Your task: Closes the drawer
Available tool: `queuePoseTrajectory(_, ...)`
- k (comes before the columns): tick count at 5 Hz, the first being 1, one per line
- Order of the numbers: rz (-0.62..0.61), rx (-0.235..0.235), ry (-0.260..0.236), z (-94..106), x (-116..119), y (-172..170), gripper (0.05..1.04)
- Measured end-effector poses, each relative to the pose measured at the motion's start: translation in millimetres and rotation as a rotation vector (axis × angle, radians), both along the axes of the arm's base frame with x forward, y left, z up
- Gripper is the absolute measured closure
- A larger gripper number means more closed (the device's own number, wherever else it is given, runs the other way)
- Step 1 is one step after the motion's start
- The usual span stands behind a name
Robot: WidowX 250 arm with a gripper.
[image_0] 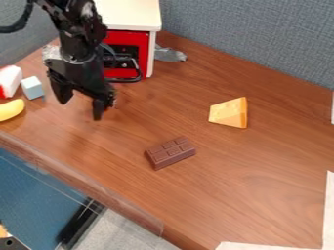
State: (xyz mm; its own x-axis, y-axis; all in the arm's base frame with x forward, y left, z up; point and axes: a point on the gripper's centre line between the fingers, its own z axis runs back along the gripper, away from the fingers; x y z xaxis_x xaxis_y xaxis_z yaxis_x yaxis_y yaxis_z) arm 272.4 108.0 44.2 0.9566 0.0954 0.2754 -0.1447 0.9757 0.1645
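The black gripper (81, 108) hangs over the left part of the table, in front of and a little left of the small cabinet. Its two fingers point down and stand apart, with nothing visible between them. The cabinet has a white top (128, 13) and a red front (143, 39) with a dark middle, at the upper left. The arm and its cables cover the left part of that front. Whether a drawer there stands out or is flush I cannot tell.
On the wooden table (274, 195) lie a chocolate bar (171, 153) near the middle and a cheese wedge (229, 113) to the right. A yellow banana (11, 109), a pale blue block (32, 88) and a white-and-red piece (9, 80) sit at the left edge. Grey walls stand behind.
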Motion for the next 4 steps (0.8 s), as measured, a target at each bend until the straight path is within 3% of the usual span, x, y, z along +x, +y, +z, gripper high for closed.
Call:
queuePoseTrajectory(2, -0.184, -0.037, -0.002, 33.0, -25.1, -36.8, 0.083)
queuePoseTrajectory(4, -0.273, -0.090, -0.023, 65.5, -46.6, -61.6, 0.083)
